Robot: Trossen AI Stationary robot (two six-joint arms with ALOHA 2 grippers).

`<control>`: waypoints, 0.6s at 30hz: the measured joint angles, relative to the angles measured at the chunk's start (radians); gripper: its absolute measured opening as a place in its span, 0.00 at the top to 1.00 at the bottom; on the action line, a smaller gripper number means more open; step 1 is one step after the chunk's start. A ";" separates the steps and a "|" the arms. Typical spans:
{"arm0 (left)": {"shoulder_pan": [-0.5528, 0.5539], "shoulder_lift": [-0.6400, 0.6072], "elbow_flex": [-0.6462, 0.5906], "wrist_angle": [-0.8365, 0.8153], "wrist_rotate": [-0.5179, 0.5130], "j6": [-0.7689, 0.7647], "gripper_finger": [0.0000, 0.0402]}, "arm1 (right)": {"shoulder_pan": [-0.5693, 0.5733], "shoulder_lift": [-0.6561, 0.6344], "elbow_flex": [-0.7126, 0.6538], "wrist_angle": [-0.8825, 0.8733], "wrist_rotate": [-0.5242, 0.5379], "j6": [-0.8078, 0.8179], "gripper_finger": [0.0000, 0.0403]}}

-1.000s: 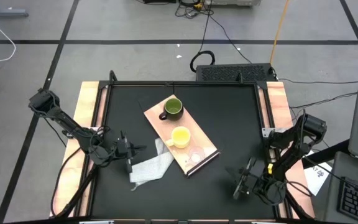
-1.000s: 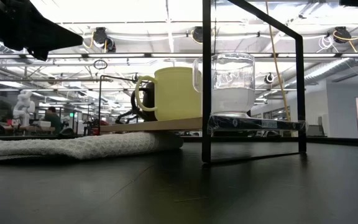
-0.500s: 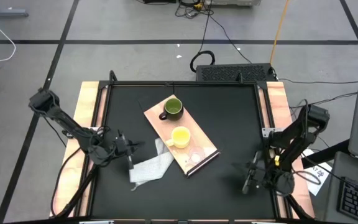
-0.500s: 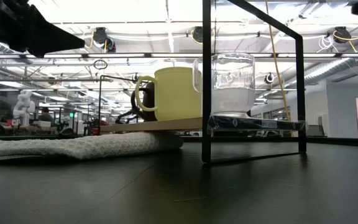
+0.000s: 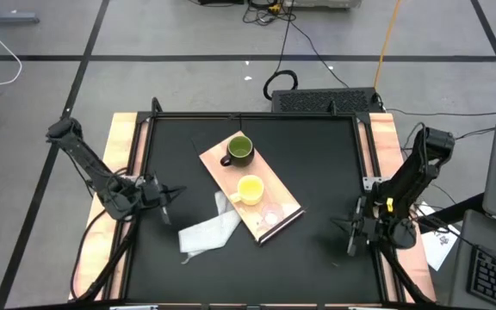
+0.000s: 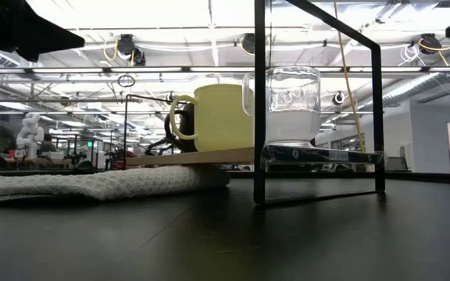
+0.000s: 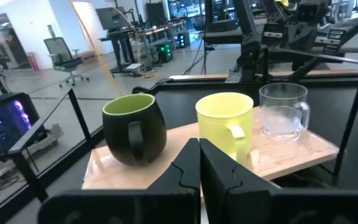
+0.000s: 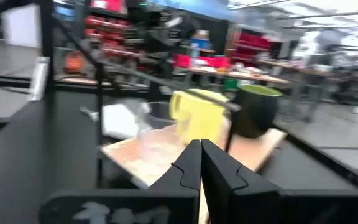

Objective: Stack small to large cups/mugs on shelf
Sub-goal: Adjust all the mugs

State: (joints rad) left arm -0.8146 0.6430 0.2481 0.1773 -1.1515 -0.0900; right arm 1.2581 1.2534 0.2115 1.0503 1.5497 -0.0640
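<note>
My left gripper (image 5: 169, 193) is pinched fully together, nothing between the fingers (image 7: 188, 163), nothing touched. It hangs over the black tabletop (image 5: 317, 164) on the left side, near the white cloth (image 5: 207, 230) but apart from it, pointing toward the shelf.

My right gripper (image 5: 352, 234) is also clamped together and empty; in its wrist view the fingers (image 8: 191, 163) meet with no gap. It sits at the right edge of the tabletop, well apart from the shelf.

The shelf (image 5: 218, 168), a light-wood board, lies diagonally mid-table. Its dark edge strip is at the near-right end; the cloth is tucked under its left side.

All three vessels stand upright on the shelf in a row, none nested:
- green mug (image 5: 239, 150) at the far end
- yellow mug (image 5: 250, 189) in the middle, just beside the green one
- clear cup (image 5: 271, 214) at the near end, next to the yellow mug

In the low view I see the yellow mug (image 6: 221, 117) and clear cup (image 6: 291, 105) side by side on the board, which is raised slightly over the cloth (image 6: 84, 185). A black frame post (image 6: 259, 101) crosses in front.
</note>
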 joint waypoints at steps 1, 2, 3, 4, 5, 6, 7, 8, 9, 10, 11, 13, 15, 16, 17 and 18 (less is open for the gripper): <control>0.000 -0.018 0.000 -0.023 0.002 -0.006 1.00 | -0.006 -0.010 -0.019 0.012 -0.027 0.000 1.00; 0.001 -0.033 0.000 -0.045 0.002 -0.012 1.00 | -0.014 -0.021 -0.040 0.033 -0.054 -0.001 1.00; 0.000 -0.045 0.000 -0.060 0.003 -0.017 1.00 | -0.025 -0.029 -0.059 0.062 -0.078 -0.001 1.00; 0.001 -0.057 0.000 -0.077 0.002 -0.018 1.00 | -0.038 -0.037 -0.078 0.092 -0.101 -0.008 1.00; 0.001 -0.067 -0.001 -0.093 -0.001 -0.018 1.00 | -0.052 -0.042 -0.094 0.122 -0.127 -0.022 1.00; 0.003 -0.075 -0.006 -0.094 -0.004 -0.018 1.00 | -0.066 -0.046 -0.108 0.154 -0.156 -0.044 1.00; 0.007 -0.085 -0.015 -0.094 -0.009 -0.016 1.00 | -0.083 -0.048 -0.120 0.192 -0.187 -0.070 1.00; 0.012 -0.099 -0.028 -0.094 -0.012 -0.010 1.00 | -0.097 -0.051 -0.131 0.239 -0.226 -0.104 1.00; 0.019 -0.116 -0.043 -0.095 -0.020 -0.007 1.00 | -0.111 -0.052 -0.141 0.294 -0.272 -0.145 1.00; 0.027 -0.137 -0.060 -0.094 -0.030 -0.008 1.00 | -0.122 -0.052 -0.149 0.350 -0.311 -0.192 1.00; 0.036 -0.160 -0.079 -0.093 -0.037 -0.013 1.00 | -0.133 -0.052 -0.153 0.402 -0.352 -0.240 1.00; 0.052 -0.212 -0.118 -0.093 -0.040 -0.021 1.00 | -0.147 -0.052 -0.156 0.485 -0.424 -0.333 1.00; 0.062 -0.273 -0.154 -0.089 -0.035 -0.020 1.00 | -0.154 -0.053 -0.156 0.517 -0.465 -0.406 1.00; 0.065 -0.303 -0.172 -0.089 -0.034 -0.015 1.00 | -0.161 -0.057 -0.155 0.515 -0.479 -0.426 1.00; 0.069 -0.332 -0.189 -0.089 -0.032 -0.007 1.00 | -0.166 -0.062 -0.154 0.515 -0.481 -0.438 1.00; 0.071 -0.364 -0.205 -0.091 -0.031 0.003 1.00 | -0.172 -0.066 -0.154 0.517 -0.481 -0.444 1.00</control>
State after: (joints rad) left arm -0.7433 0.2790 0.0428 0.0861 -1.1828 -0.0870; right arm 1.0857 1.1872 0.0570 1.5675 1.0689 -0.5078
